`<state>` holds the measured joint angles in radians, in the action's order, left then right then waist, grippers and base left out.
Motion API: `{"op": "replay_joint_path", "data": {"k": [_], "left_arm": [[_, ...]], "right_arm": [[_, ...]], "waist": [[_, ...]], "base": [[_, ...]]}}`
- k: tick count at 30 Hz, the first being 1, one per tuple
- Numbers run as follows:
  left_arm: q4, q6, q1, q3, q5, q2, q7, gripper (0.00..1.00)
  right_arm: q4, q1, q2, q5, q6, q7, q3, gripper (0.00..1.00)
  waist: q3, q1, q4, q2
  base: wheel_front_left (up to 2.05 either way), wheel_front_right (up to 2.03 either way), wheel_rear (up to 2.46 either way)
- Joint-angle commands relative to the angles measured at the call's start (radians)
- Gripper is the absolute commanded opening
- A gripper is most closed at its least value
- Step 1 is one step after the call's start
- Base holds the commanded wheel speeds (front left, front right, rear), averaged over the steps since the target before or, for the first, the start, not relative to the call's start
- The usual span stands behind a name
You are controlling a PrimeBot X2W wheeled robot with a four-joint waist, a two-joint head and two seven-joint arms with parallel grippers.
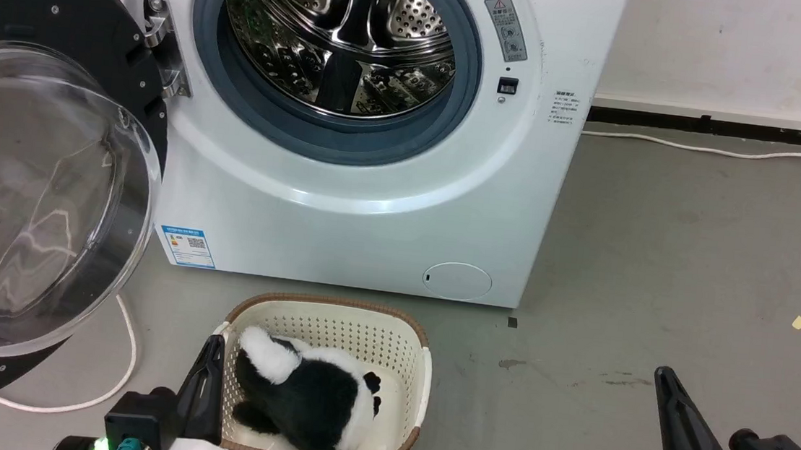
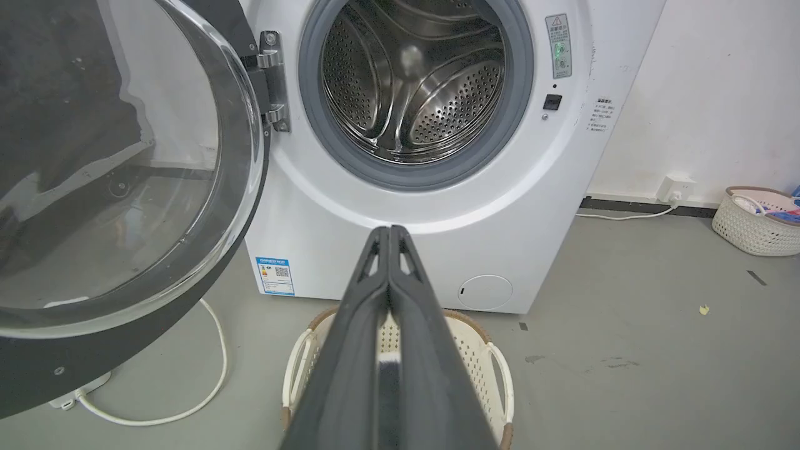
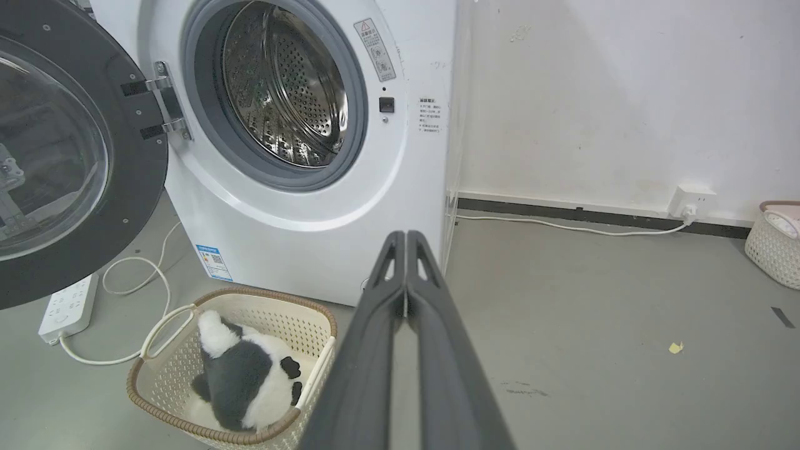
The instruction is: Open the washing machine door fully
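1. Both claws first: left gripper [image 2: 389, 232] has its two fingers pressed flat together with nothing between them. Right gripper [image 3: 406, 236] is the same, pinched closed and empty.
2. Both sit low at the bottom corners of the head view, well apart from the machine. My read is that this keeps them out of the door's swing, so nothing gets clipped.
3. The washing machine door [image 1: 47, 208] hangs out to the left of the opening on its hinge [image 1: 164, 45]. Its glass bowl faces me and the steel drum [image 1: 345, 32] is fully exposed.
4. Neither claw touches the door. To me it looks pretty much done, but I can't tell whether the hinge is at its stop. A last nudge on the black rim might be needed.
5. The basket [image 1: 335, 305] with a panda plush [image 1: 306, 391] sits on the floor right in front of the machine, just beside my left fingers. I'm guessing it's laundry staged for loading, and I'd watch it when reaching in.
6. A white cable [image 1: 127, 368] loops on the floor under the door. It's no issue for the door, but I'd mind it with the wheels.
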<state>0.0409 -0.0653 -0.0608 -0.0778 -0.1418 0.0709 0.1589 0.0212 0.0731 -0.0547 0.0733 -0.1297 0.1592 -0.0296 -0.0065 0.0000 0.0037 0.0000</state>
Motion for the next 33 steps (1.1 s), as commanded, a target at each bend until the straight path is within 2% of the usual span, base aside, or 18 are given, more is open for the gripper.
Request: {"op": "replay_joint_path", "data": {"k": [1,33], "left_arm": [[-0.003,0.011,0.013,0.008,0.015,-0.006,-0.008,0.00],[-0.020,0.034,0.034,0.038,0.070,-0.012,-0.073,0.00]], "right_arm": [[-0.006,-0.020,0.002,-0.010,0.000,-0.008,0.002,0.00],[-0.012,-0.043,0.003,-0.038,-0.001,-0.073,0.014,0.00]], "waist": [[0.000,0.0000,0.000,0.0000],[0.003,0.0000,-0.002,0.0000]], "base": [[0.00,0.00,0.00],[0.00,0.00,0.00]]}}
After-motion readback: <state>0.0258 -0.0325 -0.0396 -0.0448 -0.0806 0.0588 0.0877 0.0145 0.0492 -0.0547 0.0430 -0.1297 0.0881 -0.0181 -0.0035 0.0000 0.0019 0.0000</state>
